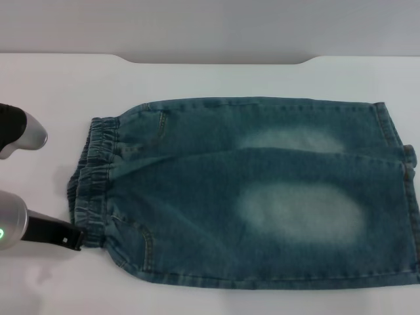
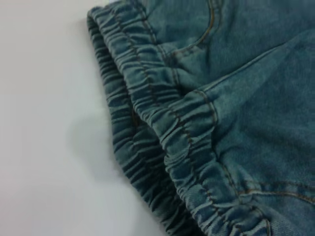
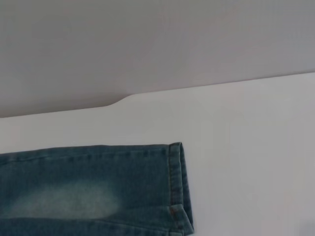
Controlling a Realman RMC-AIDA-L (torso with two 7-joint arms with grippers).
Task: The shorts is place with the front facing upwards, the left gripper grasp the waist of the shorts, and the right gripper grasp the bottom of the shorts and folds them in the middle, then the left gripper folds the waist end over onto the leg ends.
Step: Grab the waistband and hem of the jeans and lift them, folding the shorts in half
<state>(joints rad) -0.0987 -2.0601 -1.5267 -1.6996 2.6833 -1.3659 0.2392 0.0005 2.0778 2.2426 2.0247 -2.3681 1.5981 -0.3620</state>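
Note:
Blue denim shorts lie flat on the white table, folded lengthwise, with the elastic waist at the left and the leg ends at the right. My left gripper sits low at the table's left, its black tip touching the near corner of the waistband. The left wrist view looks closely onto the gathered waist, stacked in two layers. In the right wrist view, the far hem corner of a leg shows. The right gripper itself is not visible.
The white table has bare surface left of and behind the shorts. Its far edge has a notch. A grey and black part of the left arm hangs over the left side.

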